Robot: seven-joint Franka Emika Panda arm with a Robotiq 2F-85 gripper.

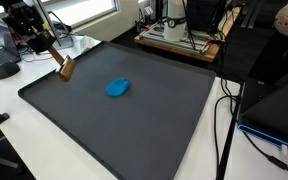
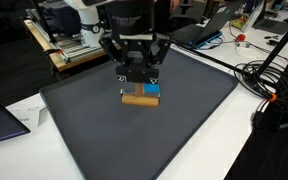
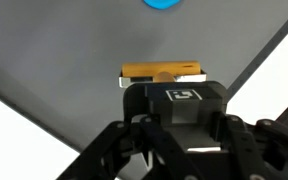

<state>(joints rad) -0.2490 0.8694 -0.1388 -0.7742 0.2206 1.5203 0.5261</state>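
Wrist view: gripper (image 3: 164, 84) clamped on roller (image 3: 139, 71); blue lump (image 3: 164, 3) at 12 o'clock on grey mat (image 3: 64, 50). Gripper's label (image 3: 184, 95) too small to read.

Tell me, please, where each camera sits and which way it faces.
Exterior view: beside the table, looking across the grey mat; gripper holds wooden roller at its far corner.
Exterior view: facing the arm over the mat; gripper central.
Wrist view: above the gripper, looking down at the roller.
All share roller and blue object.
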